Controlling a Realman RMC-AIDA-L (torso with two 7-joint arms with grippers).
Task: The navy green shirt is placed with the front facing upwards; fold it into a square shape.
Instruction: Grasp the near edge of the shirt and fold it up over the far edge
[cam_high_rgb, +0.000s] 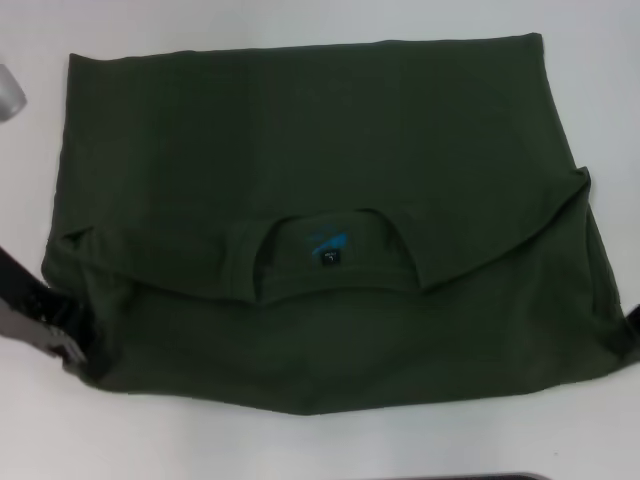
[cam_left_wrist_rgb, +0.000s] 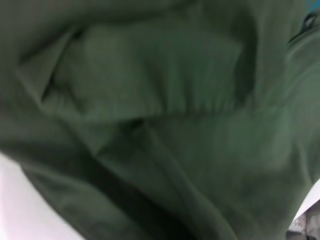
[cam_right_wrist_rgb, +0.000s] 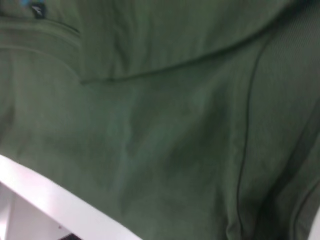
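**Ana:** Head view first. How many things do you count?

**Ben:** One garment, the navy green shirt (cam_high_rgb: 330, 180), spread across the middle of the white table (cam_high_rgb: 320, 445). Its top part is folded down toward the near side, so the plain green front faces up over the far half, and the collar (cam_high_rgb: 330, 250) sits near the centre with one small black neck tag (cam_high_rgb: 330, 257) and a blue mark above it.

**Ana:** And the arms?

**Ben:** Two. The left gripper (cam_high_rgb: 60, 335) shows as dark hardware touching the shirt's near-left corner. The right gripper (cam_high_rgb: 632, 335) is only a dark sliver at the right edge, beside the shirt's near-right side.

**Ana:** Are the fingers apart or together?

**Ben:** I cannot tell for either; the cloth and the picture edges hide them.

**Ana:** Any containers?

**Ben:** None that I can point to. One grey object (cam_high_rgb: 8, 92) pokes in at the far left, well apart from the shirt.

**Ana:** The wrist views?

**Ben:** Both are filled with green fabric: rumpled folds in the left, a seam and the folded edge in the right, table beneath.
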